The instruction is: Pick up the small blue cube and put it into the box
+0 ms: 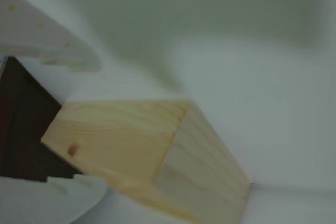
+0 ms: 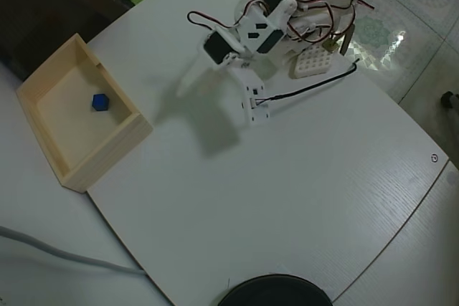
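Observation:
The small blue cube [image 2: 100, 102] lies inside the box [image 2: 107, 152], a shallow pale wooden tray at the left of the table in the overhead view. My gripper [image 2: 192, 80] is to the right of the box, apart from it, and looks blurred there. In the wrist view the gripper [image 1: 100, 124] is open and empty, with one white finger [image 1: 47, 40] at the upper left and the other at the lower left. An outer corner of the box [image 1: 136, 140] shows between and beyond them. The cube is hidden in the wrist view.
A small white perforated block [image 2: 313, 62] sits by the arm's base at the top. A black cable [image 2: 308, 89] runs across the table beside it. A black round object [image 2: 276, 293] is at the table's bottom edge. A grey cable [image 2: 64, 256] lies at the lower left.

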Robot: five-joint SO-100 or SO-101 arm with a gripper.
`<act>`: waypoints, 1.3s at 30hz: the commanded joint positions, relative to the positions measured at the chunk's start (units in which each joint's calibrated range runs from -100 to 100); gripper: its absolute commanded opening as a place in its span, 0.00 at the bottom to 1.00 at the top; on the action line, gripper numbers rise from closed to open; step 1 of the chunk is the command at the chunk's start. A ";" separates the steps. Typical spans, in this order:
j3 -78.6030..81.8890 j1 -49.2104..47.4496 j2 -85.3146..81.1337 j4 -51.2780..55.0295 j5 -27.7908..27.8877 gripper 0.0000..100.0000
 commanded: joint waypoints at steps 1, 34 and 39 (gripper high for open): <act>0.54 -0.11 -0.34 -1.02 -0.28 0.19; 1.36 -2.54 -0.34 -1.02 1.75 0.01; 1.36 -2.54 -0.34 -1.02 1.75 0.01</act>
